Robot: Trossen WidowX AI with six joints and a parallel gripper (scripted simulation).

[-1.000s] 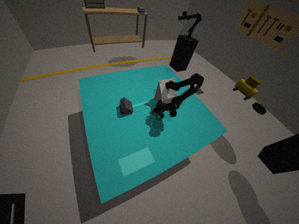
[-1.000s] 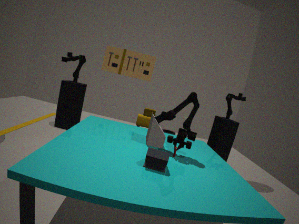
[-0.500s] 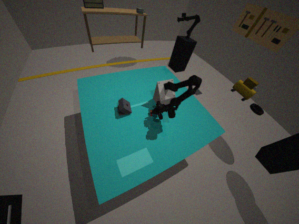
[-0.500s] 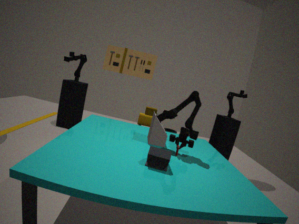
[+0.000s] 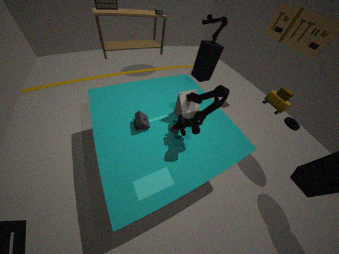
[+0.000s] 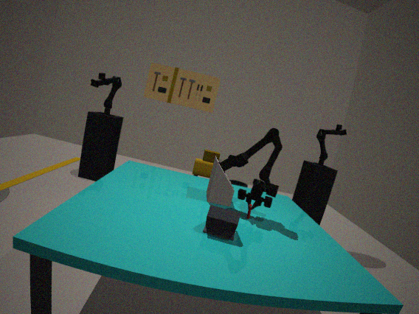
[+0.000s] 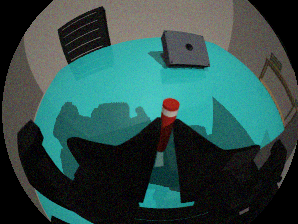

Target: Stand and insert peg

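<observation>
My gripper (image 5: 176, 127) (image 6: 254, 202) (image 7: 166, 121) is shut on the red peg (image 5: 172, 126) (image 6: 249, 211) (image 7: 166, 123). It holds the peg near the white-banded end, and the plain end points down at the teal table (image 5: 119, 155) (image 6: 122, 217). The peg is close to upright. I cannot tell whether its tip touches the table. The sloped grey panel (image 5: 141, 120) (image 6: 221, 225) (image 7: 185, 48) stands a short way in front of the gripper. Its single dark hole (image 5: 145, 120) (image 7: 189, 47) faces the arm. In the wrist view the panel lies beyond the peg's tip.
The arm's white wedge-shaped base (image 5: 184, 105) (image 6: 220, 184) stands right behind the gripper. A pale rectangle (image 5: 153, 183) is marked near the table's front. Black pedestals (image 5: 206, 60) (image 6: 315, 192) with other arms stand off the table.
</observation>
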